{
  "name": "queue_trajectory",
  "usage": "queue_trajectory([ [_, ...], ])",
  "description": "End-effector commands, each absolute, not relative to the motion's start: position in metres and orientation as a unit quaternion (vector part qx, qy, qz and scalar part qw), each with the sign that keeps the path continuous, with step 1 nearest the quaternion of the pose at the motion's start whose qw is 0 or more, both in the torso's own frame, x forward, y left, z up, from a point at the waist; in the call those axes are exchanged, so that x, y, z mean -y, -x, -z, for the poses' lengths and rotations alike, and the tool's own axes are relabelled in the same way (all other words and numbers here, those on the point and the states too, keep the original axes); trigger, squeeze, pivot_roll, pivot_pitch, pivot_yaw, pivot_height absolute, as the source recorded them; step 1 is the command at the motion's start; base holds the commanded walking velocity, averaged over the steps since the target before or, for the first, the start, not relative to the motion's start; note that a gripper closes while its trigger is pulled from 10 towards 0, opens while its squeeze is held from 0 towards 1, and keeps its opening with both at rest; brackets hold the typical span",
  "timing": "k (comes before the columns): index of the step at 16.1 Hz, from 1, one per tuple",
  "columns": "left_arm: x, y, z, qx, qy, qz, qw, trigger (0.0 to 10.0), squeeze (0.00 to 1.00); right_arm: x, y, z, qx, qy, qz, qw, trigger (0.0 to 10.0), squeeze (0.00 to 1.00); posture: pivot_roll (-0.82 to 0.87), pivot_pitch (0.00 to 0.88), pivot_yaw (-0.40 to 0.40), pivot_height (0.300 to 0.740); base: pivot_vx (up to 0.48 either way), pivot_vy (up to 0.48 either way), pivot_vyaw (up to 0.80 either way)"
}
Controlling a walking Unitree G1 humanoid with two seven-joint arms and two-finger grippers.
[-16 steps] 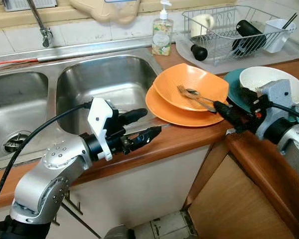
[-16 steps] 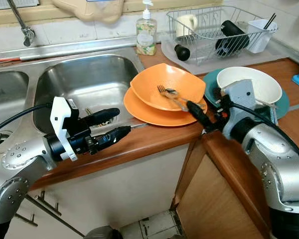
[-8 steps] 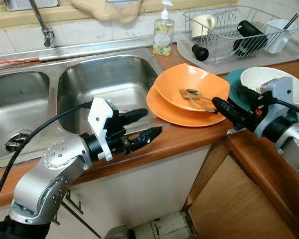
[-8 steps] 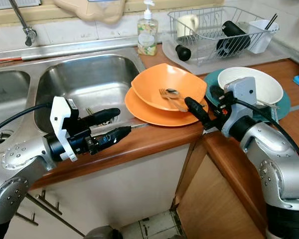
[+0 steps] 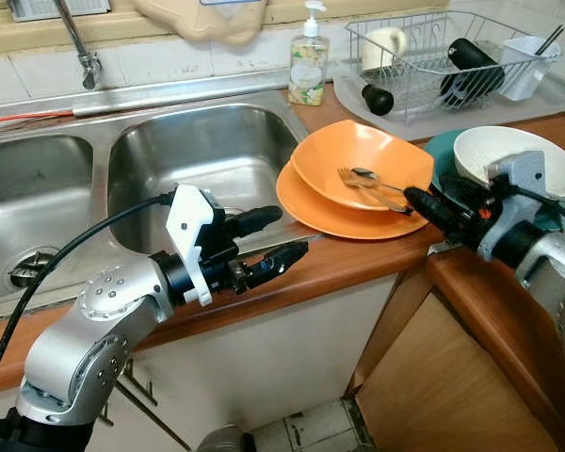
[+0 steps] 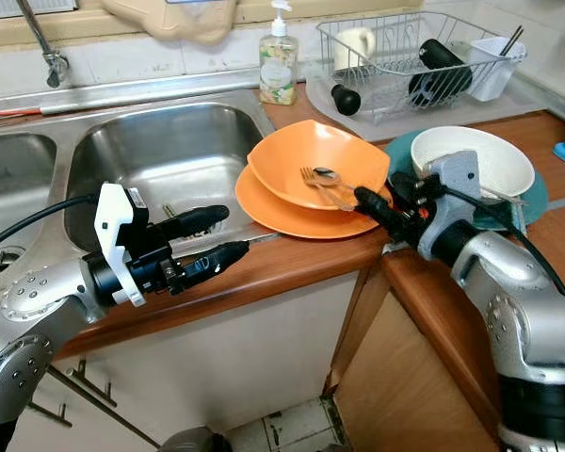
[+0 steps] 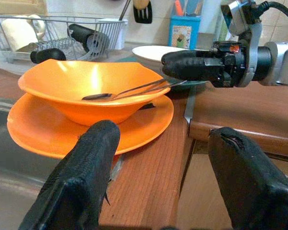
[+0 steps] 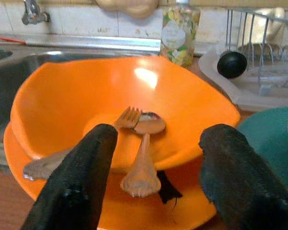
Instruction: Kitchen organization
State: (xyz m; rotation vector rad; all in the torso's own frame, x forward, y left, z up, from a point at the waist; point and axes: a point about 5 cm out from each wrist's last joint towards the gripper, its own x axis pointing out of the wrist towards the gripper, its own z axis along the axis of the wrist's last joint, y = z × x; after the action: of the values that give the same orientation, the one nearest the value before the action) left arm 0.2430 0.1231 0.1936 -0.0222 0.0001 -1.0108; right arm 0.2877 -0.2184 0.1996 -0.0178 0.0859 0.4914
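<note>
right gripper at orange bowl, fingers apart around spoon and fork handles, nothing clamped

Bowl sits on an orange plate directly ahead of that gripper, on the wooden worktop edge. White bowl on teal plate just behind its wrist. Left gripper fingers apart, empty, hovering over the worktop front; steel double sink beyond it, soap bottle and dish rack further back by the tiled wall
</note>
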Motion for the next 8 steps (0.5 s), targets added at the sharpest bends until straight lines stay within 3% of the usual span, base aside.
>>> queue_trajectory([
  [1, -0.121, -0.2414, -0.1959, 0.003, 0.006, 0.492, 0.87, 10.0, 0.0, 0.214, -0.2892, -0.2003, -0.038, 0.004, -0.256, 0.966, 0.0, 0.0, -0.04, 0.0, 0.05, 0.716, 0.0, 0.0, 0.0],
  [8, -0.1198, -0.2405, -0.1952, 0.002, 0.006, 0.496, 0.868, 10.0, 0.0, 0.2105, -0.2889, -0.1938, -0.05, -0.02, -0.273, 0.96, 0.0, 0.0, -0.05, 0.0, 0.051, 0.716, 0.0, 0.0, 0.0],
])
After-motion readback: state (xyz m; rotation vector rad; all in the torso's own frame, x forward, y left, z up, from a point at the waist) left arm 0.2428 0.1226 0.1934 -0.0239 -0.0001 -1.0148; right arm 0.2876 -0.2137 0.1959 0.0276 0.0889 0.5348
